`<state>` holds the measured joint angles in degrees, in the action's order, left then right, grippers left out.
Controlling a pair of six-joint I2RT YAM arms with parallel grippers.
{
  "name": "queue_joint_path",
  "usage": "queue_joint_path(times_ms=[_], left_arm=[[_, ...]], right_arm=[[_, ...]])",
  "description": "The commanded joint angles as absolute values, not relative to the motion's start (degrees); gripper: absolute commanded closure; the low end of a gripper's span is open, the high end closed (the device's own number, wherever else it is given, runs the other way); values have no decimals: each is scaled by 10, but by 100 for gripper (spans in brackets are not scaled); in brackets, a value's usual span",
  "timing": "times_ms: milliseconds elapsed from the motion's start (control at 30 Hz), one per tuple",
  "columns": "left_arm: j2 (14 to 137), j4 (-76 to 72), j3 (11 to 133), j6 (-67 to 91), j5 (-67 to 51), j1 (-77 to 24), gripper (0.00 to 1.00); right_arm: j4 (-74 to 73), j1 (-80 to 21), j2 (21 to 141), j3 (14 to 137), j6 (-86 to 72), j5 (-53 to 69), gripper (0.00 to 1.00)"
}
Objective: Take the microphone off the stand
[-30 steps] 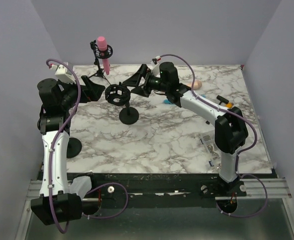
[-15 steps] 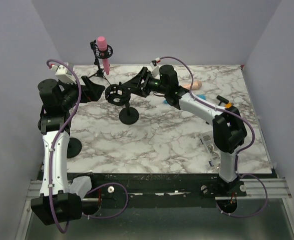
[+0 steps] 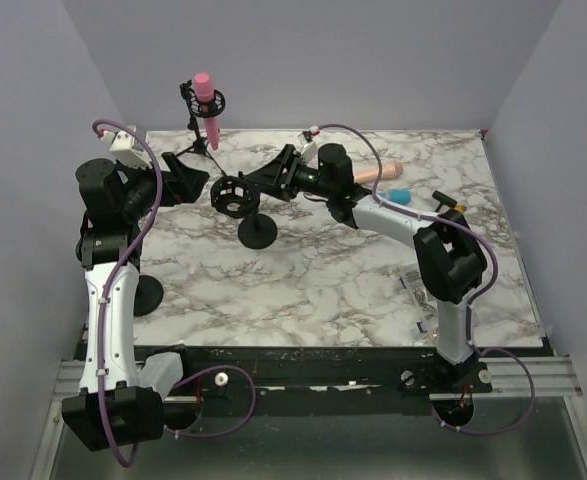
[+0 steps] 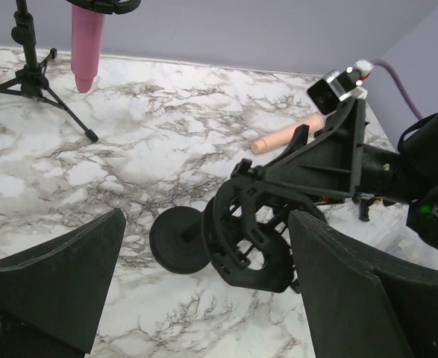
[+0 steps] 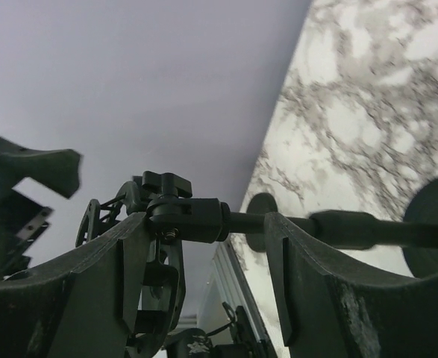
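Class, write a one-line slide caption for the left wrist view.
Open left pincer frames the empty shock mount; the pink microphone sits in its tripod stand behind.

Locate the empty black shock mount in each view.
Top external: shock mount left of centre, just above the round base.
Left wrist: lower centre, right of the base.
Right wrist: centre-left; base at right edge.
Shared landmark: the stand's round base.

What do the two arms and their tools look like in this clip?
Both the left arm and right arm have white links with bulky black joints, and a purple cable loops along each. The right arm carries a small orange tab. The left tool and right tool are black, with broad wedge-shaped fingers.
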<state>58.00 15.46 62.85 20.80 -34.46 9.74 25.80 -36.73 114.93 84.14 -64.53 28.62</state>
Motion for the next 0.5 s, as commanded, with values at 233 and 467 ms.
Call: queue_joint_path(times_ms=[233,467], left_arm=[[573,137,619,205,-344,97,8],[584,120,614,211,-375,96,8]], right_arm=[[158,-368,1252,776,-602,265,32],[115,-368,1233,831,-560,296,18]])
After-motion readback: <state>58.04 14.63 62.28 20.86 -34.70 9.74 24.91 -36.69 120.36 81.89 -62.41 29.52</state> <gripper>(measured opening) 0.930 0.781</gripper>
